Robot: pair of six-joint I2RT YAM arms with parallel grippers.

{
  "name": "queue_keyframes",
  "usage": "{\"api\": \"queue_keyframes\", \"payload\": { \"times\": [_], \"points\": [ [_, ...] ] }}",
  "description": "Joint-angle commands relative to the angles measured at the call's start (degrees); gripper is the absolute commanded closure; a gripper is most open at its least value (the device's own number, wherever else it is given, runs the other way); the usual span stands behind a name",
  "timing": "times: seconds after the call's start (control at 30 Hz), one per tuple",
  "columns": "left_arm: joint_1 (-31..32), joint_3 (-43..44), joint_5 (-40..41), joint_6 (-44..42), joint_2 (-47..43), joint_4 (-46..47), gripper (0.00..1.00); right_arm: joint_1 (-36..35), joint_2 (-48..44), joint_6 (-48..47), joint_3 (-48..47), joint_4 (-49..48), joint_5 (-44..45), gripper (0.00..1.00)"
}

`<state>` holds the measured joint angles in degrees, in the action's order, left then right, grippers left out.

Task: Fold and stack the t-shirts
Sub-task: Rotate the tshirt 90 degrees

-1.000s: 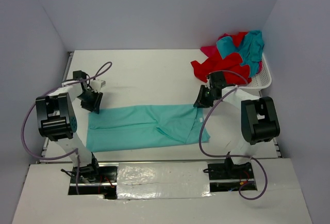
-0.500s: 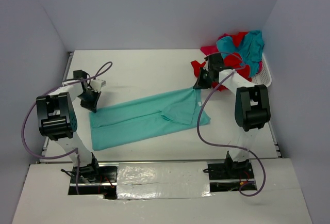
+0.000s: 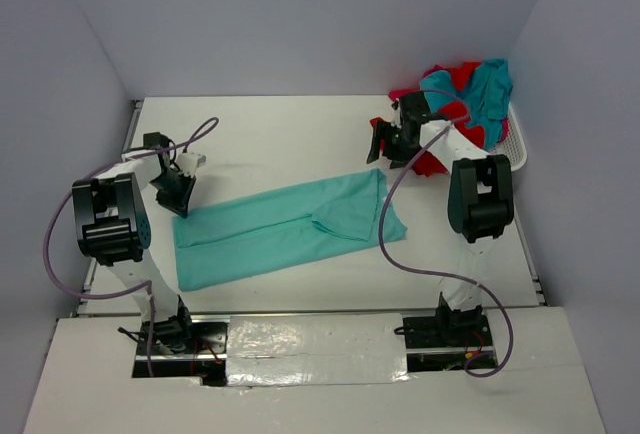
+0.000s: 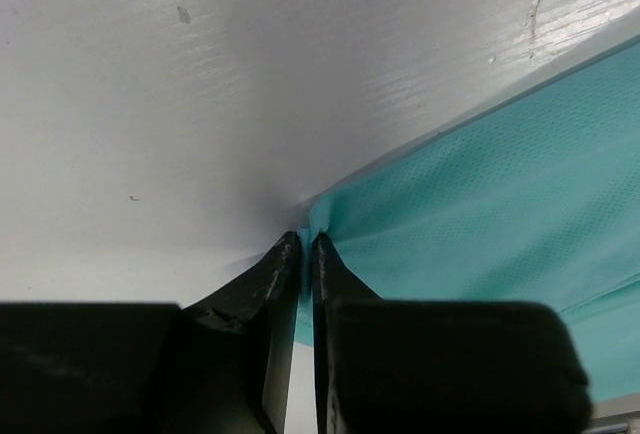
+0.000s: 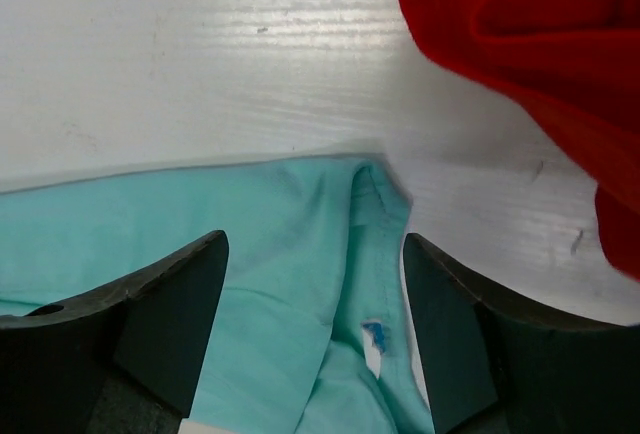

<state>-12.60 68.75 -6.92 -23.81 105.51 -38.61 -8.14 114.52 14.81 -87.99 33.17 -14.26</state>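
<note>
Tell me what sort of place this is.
Probably a lab robot workcell: a white table boxed in by bare grey walls, the left arm and right arm bolted at its near edge, a teal t-shirt spread out, a white basket of heaped shirts.

Teal t-shirt [image 3: 280,229], flat, slanted lengthwise

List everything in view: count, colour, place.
teal t-shirt: one, teal, flat mid-table, partly folded
heaped t-shirts: number unclear, red and teal, piled in and over the basket
basket: one, white mesh, far right
table: one, white
cables: two, purple, one along each arm
left gripper: one, black, pinching the teal t-shirt's far left corner
right gripper: one, black, open over its far right corner, holding nothing
</note>
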Motion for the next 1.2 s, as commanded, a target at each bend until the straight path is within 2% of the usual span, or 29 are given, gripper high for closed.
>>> {"api": "queue_keyframes", "payload": {
  "times": [0.0,0.07,0.2,0.3,0.47,0.67,0.7,0.83,0.87,0.93,0.97,1.03,1.13,1.17],
  "points": [
    [-0.14,-0.99,0.68,-0.8,3.3,2.58,0.77,-2.14,-7.54,-1.1,-1.23,6.54,4.23,0.21],
    [-0.14,-1.16,0.41,-1.06,3.12,2.31,0.81,-2.84,-13.16,0.65,4.81,7.09,6.69,0.17],
    [-0.06,-2.13,0.76,-0.88,2.68,2.93,0.92,-2.84,-24.41,9.16,25.6,2.27,8.19,0.18],
    [-0.14,-3.18,0.85,-0.97,2.24,3.28,0.99,-2.84,-30.48,13.39,35.91,-1.78,7.06,0.2],
    [-0.14,-4.59,1.73,-1.94,0.49,2.84,1.0,-2.84,-32.35,20.25,43.51,-6.7,4.85,0.21],
    [-0.14,-5.29,1.29,-2.82,-1.71,2.49,1.0,-2.76,-25.5,22.89,43.86,-11.27,4.24,0.23],
    [-0.14,-5.38,1.38,-2.82,-1.8,2.57,1.0,-2.84,-23.4,22.98,43.25,-11.54,3.81,0.25],
    [-0.84,-6.35,1.12,-3.43,-2.42,2.14,1.0,-3.02,-20.05,20.88,37.9,-10.93,4.07,0.77],
    [-1.28,-6.78,0.59,-3.52,-2.59,1.96,1.0,-3.11,-19.08,20.18,36.58,-9.97,3.54,0.81],
    [-2.42,-7.14,-1.16,-3.7,-3.29,1.61,0.96,-3.72,-14.97,17.72,31.14,-8.65,2.75,0.94],
    [-2.78,-7.49,-1.6,-3.87,-3.65,1.43,0.88,-3.9,-13.46,16.84,29.03,-6.99,2.57,0.97],
    [-3.65,-7.75,-3.09,-4.31,-4.17,0.65,0.8,-4.95,-8.45,14.39,21.48,-4.97,2.92,1.0],
    [-5.14,-8.37,-4.77,-5.01,-5.05,-0.32,0.55,-5.3,-1.95,12.88,10.93,-2.06,2.57,1.0],
    [-5.59,-8.46,-5.64,-5.1,-5.06,-0.93,0.42,-5.13,-0.19,12.7,5.08,-0.58,2.4,1.0]
  ]
}}
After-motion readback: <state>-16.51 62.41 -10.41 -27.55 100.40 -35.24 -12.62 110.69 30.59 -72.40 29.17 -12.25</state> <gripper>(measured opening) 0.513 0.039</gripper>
